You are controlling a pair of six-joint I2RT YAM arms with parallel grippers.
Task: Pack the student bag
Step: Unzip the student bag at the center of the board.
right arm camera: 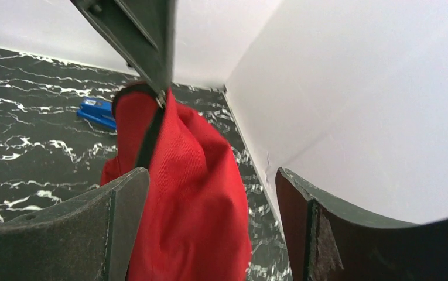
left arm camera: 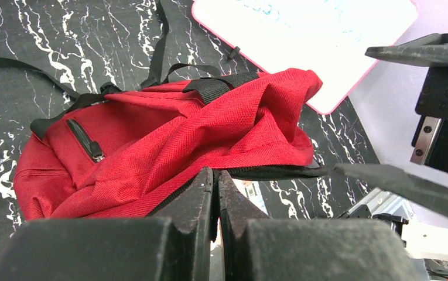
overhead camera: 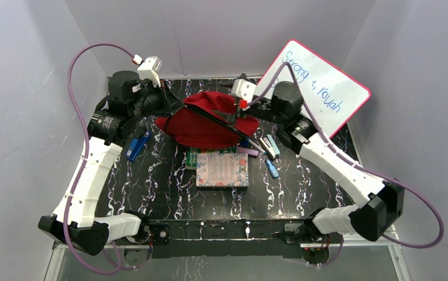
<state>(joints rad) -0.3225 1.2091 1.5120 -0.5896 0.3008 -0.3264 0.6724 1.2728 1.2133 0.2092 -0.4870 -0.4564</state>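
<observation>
At the left side of the black, white-veined surface (overhead camera: pixel 151 187), a blue stapler (overhead camera: pixel 137 146) lies just beside the left arm's forearm, near the left end of the student bag (overhead camera: pixel 204 126). The left gripper (left arm camera: pixel 214 175) reaches in from the left at the bag's upper edge. Its jaws are pressed together on the dark zipper edge of the red fabric, and the right wrist view shows the fabric hanging from their tips. The bag sits at the back middle of the surface, slumped on its side, with its front-pocket zipper facing the left wrist camera and its black straps trailing over the surface behind it. Its near edge overlaps a stack of books (overhead camera: pixel 222 170), with a floral-covered one on top and a green one showing from beneath at the left. Further right, the right gripper (right arm camera: pixel 209 172) is at the bag's right end with its jaws wide apart. Red fabric and the zipper line lie between them, close against one finger, though whether they touch it is unclear. Below this gripper a few small items (overhead camera: pixel 271 146) lie near the books, some partly covered by the bag, among them a small blue piece (overhead camera: pixel 272 168); what they are cannot be told. A pink-rimmed whiteboard (overhead camera: pixel 321 88) with handwriting stands tilted at the back right corner, behind the right arm.
</observation>
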